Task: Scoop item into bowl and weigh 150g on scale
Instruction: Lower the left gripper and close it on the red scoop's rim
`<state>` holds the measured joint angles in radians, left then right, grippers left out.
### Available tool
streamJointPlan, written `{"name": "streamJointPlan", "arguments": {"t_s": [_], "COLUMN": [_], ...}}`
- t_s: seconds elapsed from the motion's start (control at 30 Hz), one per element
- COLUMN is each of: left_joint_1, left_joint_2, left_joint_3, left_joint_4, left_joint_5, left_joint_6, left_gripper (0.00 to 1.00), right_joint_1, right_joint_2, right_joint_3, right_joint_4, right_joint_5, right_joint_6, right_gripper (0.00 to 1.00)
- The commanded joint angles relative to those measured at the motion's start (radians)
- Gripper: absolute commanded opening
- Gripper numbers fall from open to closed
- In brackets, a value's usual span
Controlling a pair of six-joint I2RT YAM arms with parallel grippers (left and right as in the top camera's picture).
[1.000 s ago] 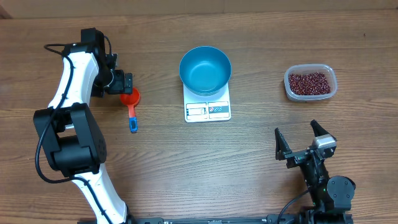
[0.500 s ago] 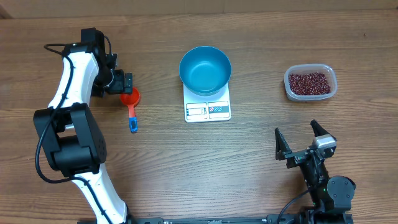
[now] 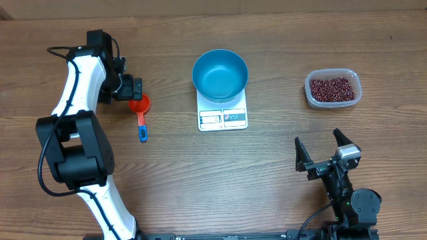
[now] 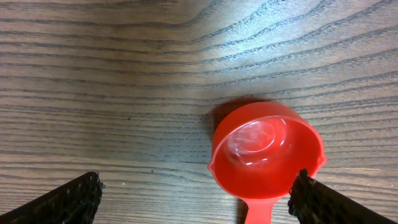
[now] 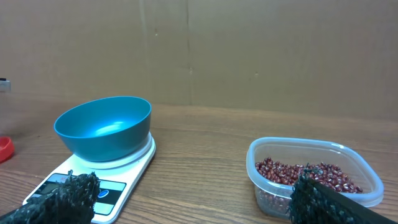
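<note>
Beans (image 3: 331, 88), small and dark red-brown, lie in a loose heap inside a clear plastic tub (image 3: 310, 95) on the right side of the wooden tabletop (image 3: 267, 187), well apart from everything else. Near the middle sits the white scale (image 3: 223, 118), its display and buttons on the edge nearer the robot (the readout is too small to make out). The blue bowl (image 3: 220, 73) stands on the rear part of the scale, upright, with its whole light-blue inside in view. Left of the scale, a red scoop (image 3: 139, 105) rests on the tabletop with its cup opening upward and its handle, blue at the end, pointing toward the robot. The left arm (image 3: 77, 73) reaches out over that scoop, and its jaws are spread wide, one tip at each lower corner of the left wrist view, with the red cup just beside the right-hand tip; they grasp nothing. The right arm (image 3: 352, 200) sits low at the near edge of the tabletop, below the tub in the overhead view. Its jaws are likewise released and wide apart, holding nothing, and its wrist camera looks level across the wood at the bowl on the scale and the tub of beans.
</note>
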<state>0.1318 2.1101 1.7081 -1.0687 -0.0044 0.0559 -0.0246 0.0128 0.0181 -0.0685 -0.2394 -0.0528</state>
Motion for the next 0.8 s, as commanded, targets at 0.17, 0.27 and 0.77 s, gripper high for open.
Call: {"name": "streamJointPlan", "arguments": {"t_s": [0.17, 0.27, 0.77], "left_joint_1": [-0.001, -0.001, -0.001], "left_joint_2": [0.012, 0.013, 0.012], "left_joint_3": [-0.003, -0.005, -0.068], "left_joint_4": [0.016, 0.014, 0.051], "left_joint_5": [-0.006, -0.006, -0.003], "left_joint_6": [0.016, 0.016, 0.015], "left_gripper": [1.0, 0.99, 0.99], "right_joint_1": [0.006, 0.006, 0.006], "right_joint_2": [-0.01, -0.01, -0.01], "right_joint_3": [-0.01, -0.01, -0.01], "right_joint_4": [0.006, 0.006, 0.006], "right_joint_5": [0.002, 0.002, 0.002], "right_joint_6": [-0.001, -0.001, -0.001], "right_gripper": [1.0, 1.0, 1.0]}}
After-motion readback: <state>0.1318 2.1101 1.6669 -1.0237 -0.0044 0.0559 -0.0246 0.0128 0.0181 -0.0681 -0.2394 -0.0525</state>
